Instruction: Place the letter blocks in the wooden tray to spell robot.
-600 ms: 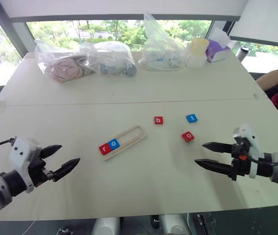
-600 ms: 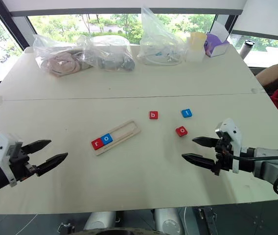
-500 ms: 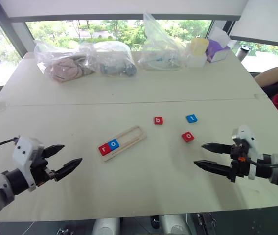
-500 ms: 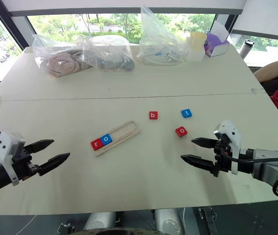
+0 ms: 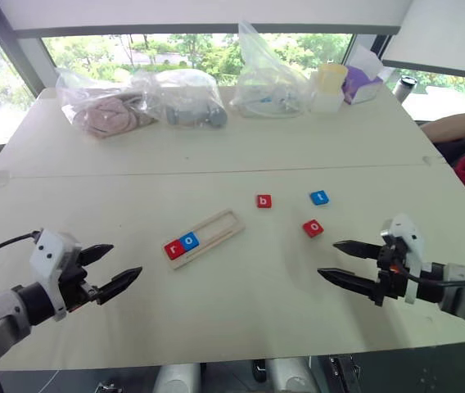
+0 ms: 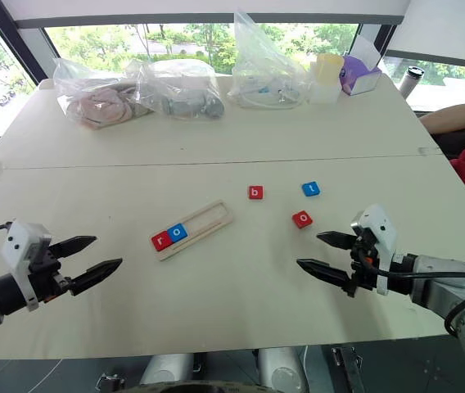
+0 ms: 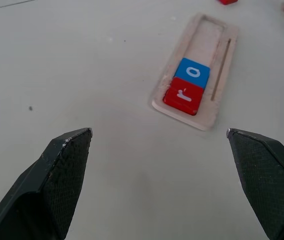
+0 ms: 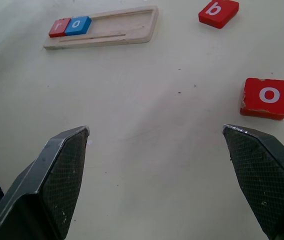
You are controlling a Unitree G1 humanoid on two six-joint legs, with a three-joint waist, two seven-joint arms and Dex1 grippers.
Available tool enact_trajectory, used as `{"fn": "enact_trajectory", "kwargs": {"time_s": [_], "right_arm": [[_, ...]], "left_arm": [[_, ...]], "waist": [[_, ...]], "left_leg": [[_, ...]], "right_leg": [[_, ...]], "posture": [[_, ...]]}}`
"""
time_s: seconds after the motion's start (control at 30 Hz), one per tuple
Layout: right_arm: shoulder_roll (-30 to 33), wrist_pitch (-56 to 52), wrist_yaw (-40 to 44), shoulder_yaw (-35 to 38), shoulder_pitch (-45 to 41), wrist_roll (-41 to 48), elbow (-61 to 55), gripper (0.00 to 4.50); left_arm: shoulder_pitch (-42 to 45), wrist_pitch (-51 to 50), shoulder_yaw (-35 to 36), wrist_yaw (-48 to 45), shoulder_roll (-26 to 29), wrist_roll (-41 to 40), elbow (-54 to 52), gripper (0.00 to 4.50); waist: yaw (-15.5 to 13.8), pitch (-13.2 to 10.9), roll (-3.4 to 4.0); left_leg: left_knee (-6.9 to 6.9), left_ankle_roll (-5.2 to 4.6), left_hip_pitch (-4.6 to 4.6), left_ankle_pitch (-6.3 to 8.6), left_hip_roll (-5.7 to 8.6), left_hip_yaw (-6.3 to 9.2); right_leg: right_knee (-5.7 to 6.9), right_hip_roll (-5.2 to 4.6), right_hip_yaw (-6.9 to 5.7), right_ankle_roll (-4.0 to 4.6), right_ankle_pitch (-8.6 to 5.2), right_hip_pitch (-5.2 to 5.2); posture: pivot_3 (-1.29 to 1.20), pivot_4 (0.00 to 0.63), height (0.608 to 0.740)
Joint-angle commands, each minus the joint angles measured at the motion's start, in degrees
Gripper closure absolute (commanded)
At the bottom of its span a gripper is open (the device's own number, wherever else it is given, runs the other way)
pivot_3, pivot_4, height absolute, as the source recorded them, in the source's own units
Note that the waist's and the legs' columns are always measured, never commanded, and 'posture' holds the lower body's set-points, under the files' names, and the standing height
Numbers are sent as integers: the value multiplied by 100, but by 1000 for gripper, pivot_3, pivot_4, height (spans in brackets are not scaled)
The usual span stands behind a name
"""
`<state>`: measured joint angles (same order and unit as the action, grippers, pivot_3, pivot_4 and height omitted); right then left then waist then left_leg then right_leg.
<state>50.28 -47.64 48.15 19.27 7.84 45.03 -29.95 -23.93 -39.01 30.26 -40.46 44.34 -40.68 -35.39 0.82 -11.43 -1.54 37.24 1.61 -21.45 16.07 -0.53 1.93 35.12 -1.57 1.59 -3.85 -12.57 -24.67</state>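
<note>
Letter blocks first: red r (image 5: pixel 173 250) and blue o (image 5: pixel 189 241) sit side by side at the near end of the wooden tray (image 5: pixel 223 223), while red b (image 5: pixel 264 201), blue t (image 5: pixel 319 197) and red o (image 5: pixel 313 228) lie loose on the table (image 5: pixel 241 155). Left gripper (image 5: pixel 109 268) and right gripper (image 5: pixel 340 261) both hover spread wide, empty, well apart.

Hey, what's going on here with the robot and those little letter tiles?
The robot is spelling "robot" in a wooden tray. The red r and blue o already sit at one end of it. The red b, blue t and red o lie loose on the table. The left end effector and right end effector hover open and empty, the right nearest the red o.
</note>
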Motion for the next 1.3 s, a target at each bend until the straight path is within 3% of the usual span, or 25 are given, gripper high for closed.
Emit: {"fn": "enact_trajectory", "kwargs": {"time_s": [0.03, 0.2, 0.37, 0.53, 0.73, 0.9, 0.97, 1.3], "right_arm": [[108, 94, -92, -159, -137, -286, 78, 122], [44, -43, 12, -204, -375, -71, 130, 122], [-171, -289, -305, -492, -833, 140, -135, 122], [-551, -500, -725, -995, -1025, 338, -815, 122], [-774, -294, -1052, -1315, -1156, -1, -790, 122], [-779, -299, -1056, -1303, -1119, 23, -822, 122], [-784, -195, -1121, -1393, -1079, -172, -819, 122], [-939, -48, -1216, -1387, -1056, -338, -728, 122]], "left_arm": [[-118, 96, -12, -105, 81, 140, -234, 0], [189, 199, 29, -502, 397, 120, -195, 0], [811, 373, -502, -866, 835, 450, 146, 0], [1608, 812, -1589, -780, 552, 1066, 772, 0], [2221, 1001, -2286, -953, 349, 1310, 1063, 0], [2314, 1232, -2575, -950, 378, 1763, 1249, 0], [2452, 1783, -2895, -800, 288, 2350, 1602, 0], [2478, 1999, -3493, -1096, -88, 2570, 2017, 0]], "waist": [[-4, 0, -1], [-28, 0, 0], [-7, 3, 6], [-12, 3, 7], [-16, 4, 4], [-4, 4, 5], [-13, 4, 6], [-17, 10, 9]], "left_leg": [[0, 0, 0, 0, 0, -1], [2, 0, -1, 0, 0, -1], [3, 0, -1, 0, -2, -8], [-7, -1, 1, 0, -2, -4], [3, -2, -3, 0, -1, -5], [5, -2, 0, -1, -2, -6], [1, -2, 3, -1, -3, -6], [7, -2, 4, -1, -2, -5]], "right_leg": [[0, 0, 1, 0, 0, 0], [0, 1, 0, 1, 0, -1], [0, 0, 1, 1, 0, 0], [11, 7, 0, 2, 5, -2], [13, 5, 0, 3, 8, -2], [15, 4, 1, 4, 9, 1], [19, 6, 0, 4, 9, 0], [29, 4, 0, 5, 12, 1]], "posture": [[0, 150, 740], [0, 150, 740], [0, 150, 740], [0, 150, 740], [0, 150, 740], [0, 150, 740], [0, 150, 740], [0, 150, 740]]}}
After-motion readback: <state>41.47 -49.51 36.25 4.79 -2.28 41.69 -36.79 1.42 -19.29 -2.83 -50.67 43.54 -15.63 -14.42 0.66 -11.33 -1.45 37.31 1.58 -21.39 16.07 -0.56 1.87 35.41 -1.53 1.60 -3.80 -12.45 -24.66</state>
